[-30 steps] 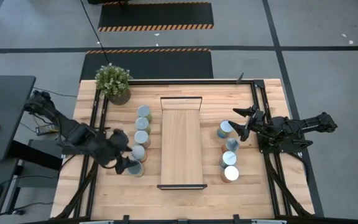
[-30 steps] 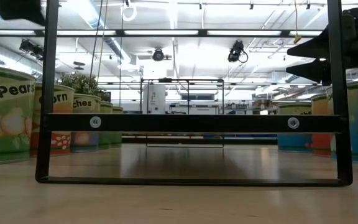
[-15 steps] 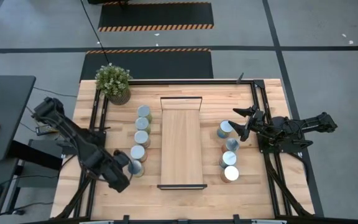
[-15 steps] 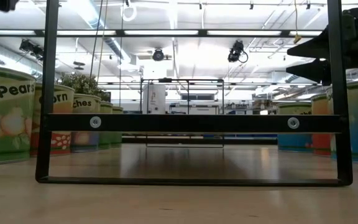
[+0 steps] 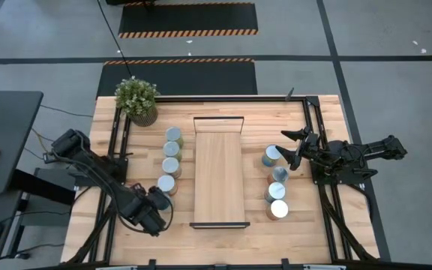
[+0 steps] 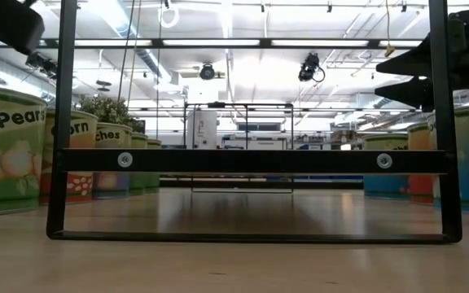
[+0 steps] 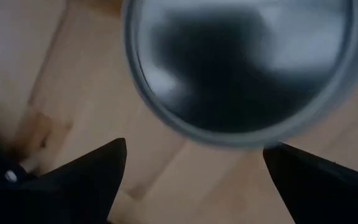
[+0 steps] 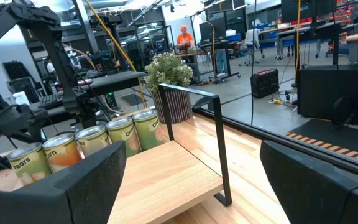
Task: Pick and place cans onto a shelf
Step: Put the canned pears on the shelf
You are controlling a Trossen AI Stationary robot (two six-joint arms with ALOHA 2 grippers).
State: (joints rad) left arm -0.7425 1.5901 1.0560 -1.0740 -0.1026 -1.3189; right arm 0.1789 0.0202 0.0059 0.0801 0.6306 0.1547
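At the table's left, the left gripper (image 5: 154, 201) hangs low over the nearest can of the left row, its fingers (image 7: 82, 171) spread apart with that can's silver lid (image 7: 241, 68) ahead of their tips and off to the right in the left wrist view, not clamped on it; this near can is mostly hidden under the gripper from above. Beyond it the left row of cans (image 5: 171, 157) runs toward the potted plant (image 5: 136, 99) at the far left corner, and in the low view their labels read Pears (image 6: 5, 150), then corn and peaches further back. In the middle stands the shelf (image 5: 218, 176), a long light-wood board with dark metal frames at its ends, and nothing rests on it in any view. To its right stands a second row of cans (image 5: 276, 187), four as far as the top view shows. The right gripper (image 5: 294, 146) hovers just beside the far can of that row, fingers (image 8: 86, 180) wide apart and holding nothing. Judging by the bare board and both rows on the tabletop, the task has barely begun: no can is placed, and every can has yet to be lifted over, the left arm's near can seemingly first.
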